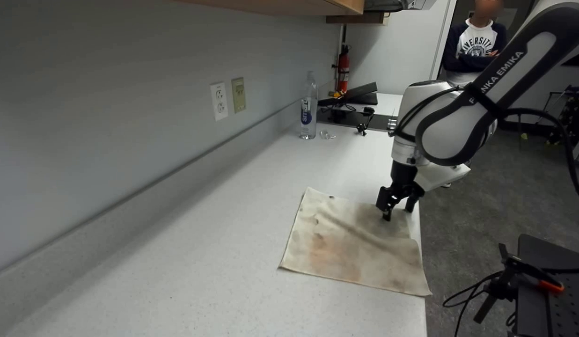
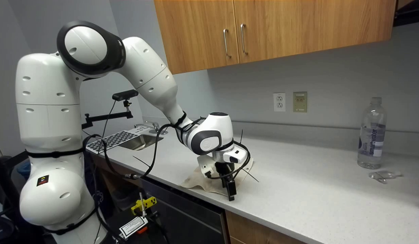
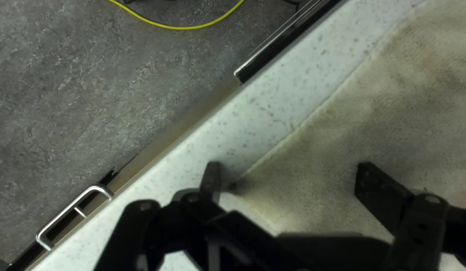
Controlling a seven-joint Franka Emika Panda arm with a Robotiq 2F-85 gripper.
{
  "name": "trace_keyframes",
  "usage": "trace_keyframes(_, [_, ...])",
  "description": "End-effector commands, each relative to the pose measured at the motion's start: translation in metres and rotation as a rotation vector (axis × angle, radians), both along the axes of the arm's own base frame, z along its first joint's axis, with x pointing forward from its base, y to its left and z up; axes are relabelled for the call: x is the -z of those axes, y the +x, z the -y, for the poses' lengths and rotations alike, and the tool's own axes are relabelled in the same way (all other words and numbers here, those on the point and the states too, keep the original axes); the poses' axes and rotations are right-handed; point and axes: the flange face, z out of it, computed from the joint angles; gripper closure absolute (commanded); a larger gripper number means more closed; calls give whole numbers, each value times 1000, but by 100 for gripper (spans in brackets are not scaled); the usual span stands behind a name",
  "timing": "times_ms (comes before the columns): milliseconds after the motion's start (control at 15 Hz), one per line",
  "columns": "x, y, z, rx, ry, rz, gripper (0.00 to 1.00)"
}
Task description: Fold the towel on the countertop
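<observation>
The towel point(image 1: 350, 250) is cream with brown stains and lies mostly flat near the front edge of the white countertop point(image 1: 200, 276). A low wrinkle runs across it. My gripper point(image 1: 398, 214) points down over the towel's corner by the counter edge. In the wrist view my gripper point(image 3: 289, 165) is open, one finger beside the towel's corner over bare counter, the other over the towel point(image 3: 330, 158). Nothing is held between the fingers. In an exterior view the arm partly hides the towel point(image 2: 204, 179), and the gripper point(image 2: 230, 196) is seen side-on.
A water bottle point(image 1: 309, 110) stands by the wall, with a small clear plastic item point(image 1: 326, 135) next to it. Cables and a dark device point(image 1: 361, 95) lie further along. The counter's front edge point(image 3: 195, 130) drops to the floor close to the gripper. Wooden cabinets point(image 2: 280, 27) hang above.
</observation>
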Motion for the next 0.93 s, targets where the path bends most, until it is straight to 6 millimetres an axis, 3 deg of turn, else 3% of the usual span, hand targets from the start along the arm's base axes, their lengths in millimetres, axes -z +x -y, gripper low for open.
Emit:
trace_keyframes(0, [7, -3, -4, 29, -12, -36, 39])
trace_keyframes(533, [1, 0, -13, 37, -145, -1, 99])
trace_keyframes(867, [-18, 0, -36, 6, -293, 35, 100])
